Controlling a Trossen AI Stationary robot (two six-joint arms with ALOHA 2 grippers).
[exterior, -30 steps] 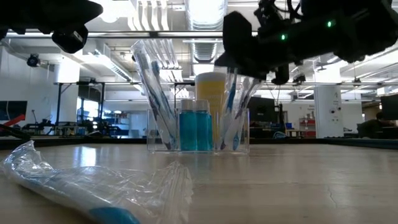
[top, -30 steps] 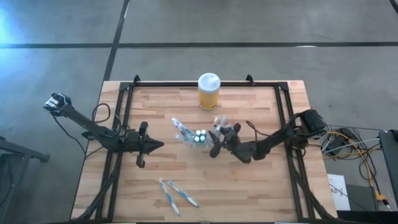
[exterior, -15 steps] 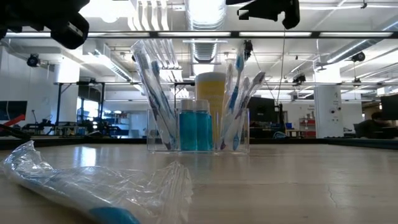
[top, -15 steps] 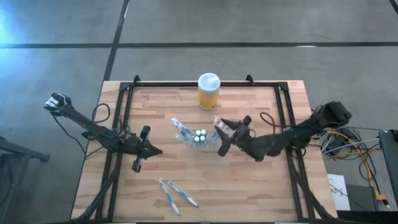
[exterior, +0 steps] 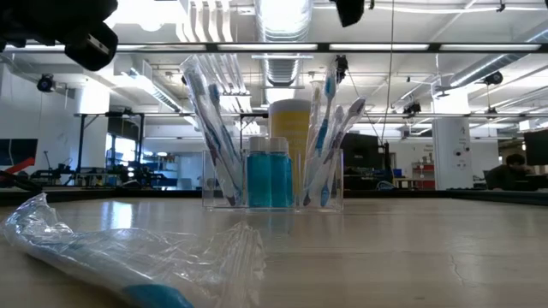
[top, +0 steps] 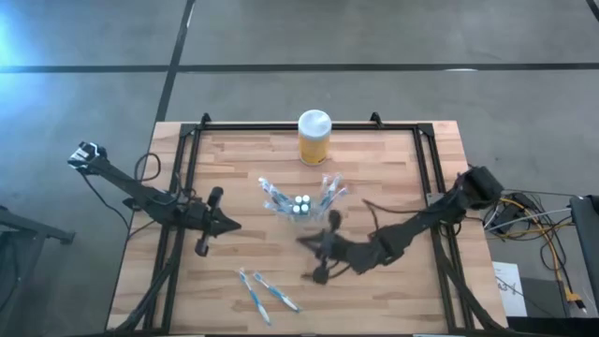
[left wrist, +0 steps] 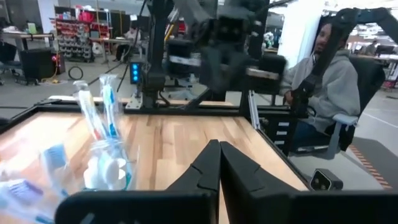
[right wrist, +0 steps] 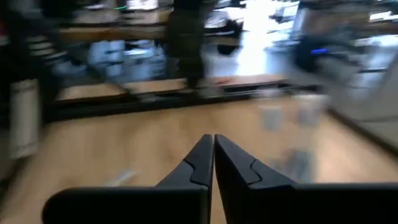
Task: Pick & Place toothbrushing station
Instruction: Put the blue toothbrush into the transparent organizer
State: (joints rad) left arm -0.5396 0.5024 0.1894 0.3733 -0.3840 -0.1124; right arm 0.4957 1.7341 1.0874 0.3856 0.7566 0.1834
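Note:
The toothbrushing station [top: 299,201] is a clear holder standing on its base at mid-table, with blue-and-white toothbrushes [exterior: 325,137] leaning out at both ends and white-capped tubes [top: 301,203] between them. It also shows in the low view [exterior: 272,180] and the left wrist view [left wrist: 106,168]. My left gripper [top: 226,225] hovers shut, left of the holder, pointing at it. My right gripper [top: 309,245], blurred, hangs shut above the table on the near side of the holder, holding nothing. Its meeting fingertips show in the right wrist view [right wrist: 213,138].
A yellow jar with a white lid [top: 314,136] stands at the far edge behind the holder. Two loose toothbrushes [top: 262,292] lie near the front edge; a plastic-wrapped one [exterior: 128,257] fills the low view's foreground. A person [left wrist: 329,93] sits beyond the table's right side.
My right gripper has left the holder's right end, risen, and swung toward the table's near edge. Its widely spread fingers have come together with nothing in them. The holder and its toothbrushes stand as before.

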